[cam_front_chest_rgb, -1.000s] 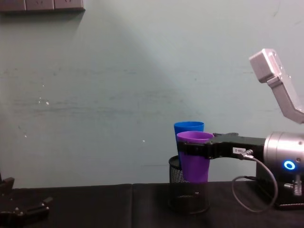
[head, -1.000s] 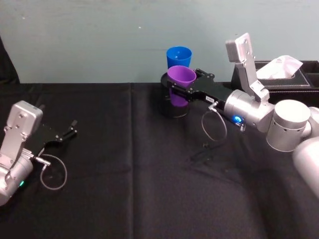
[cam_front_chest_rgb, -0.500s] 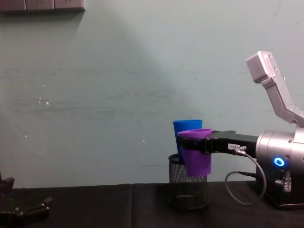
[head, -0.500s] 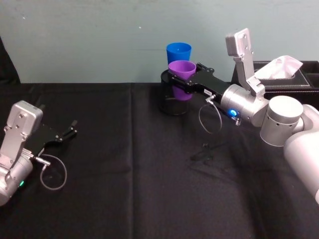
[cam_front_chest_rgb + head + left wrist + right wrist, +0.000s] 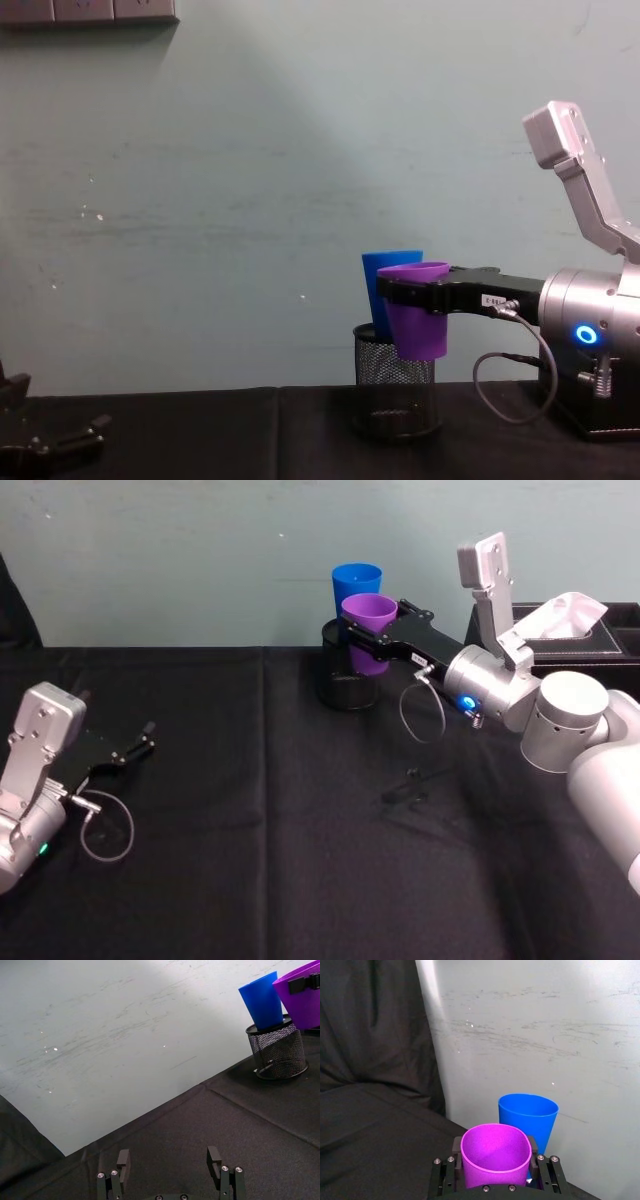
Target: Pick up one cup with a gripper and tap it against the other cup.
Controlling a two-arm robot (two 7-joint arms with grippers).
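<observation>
The purple cup (image 5: 367, 628) hangs in the air, tilted, with my right gripper (image 5: 374, 640) shut on its upper wall. It is held in front of the black mesh holder (image 5: 344, 684), right against the near side of the blue cup (image 5: 357, 584). That blue cup (image 5: 384, 292) stands inside the holder (image 5: 395, 392) and leans away from the purple cup (image 5: 417, 318). The right wrist view has the purple cup (image 5: 495, 1152) between my jaws and the blue cup (image 5: 530, 1115) just behind it; whether they touch I cannot tell. My left gripper (image 5: 168, 1160) rests open at the table's left (image 5: 135, 748).
A black tissue box (image 5: 578, 632) with white tissue stands at the back right, behind my right arm. A small dark clip (image 5: 405, 788) lies on the black cloth near the middle. The wall rises close behind the cups.
My right gripper has lifted the purple cup and carried it back toward the blue cup, tilting it. The blue cup now leans in the holder. The left arm has not moved.
</observation>
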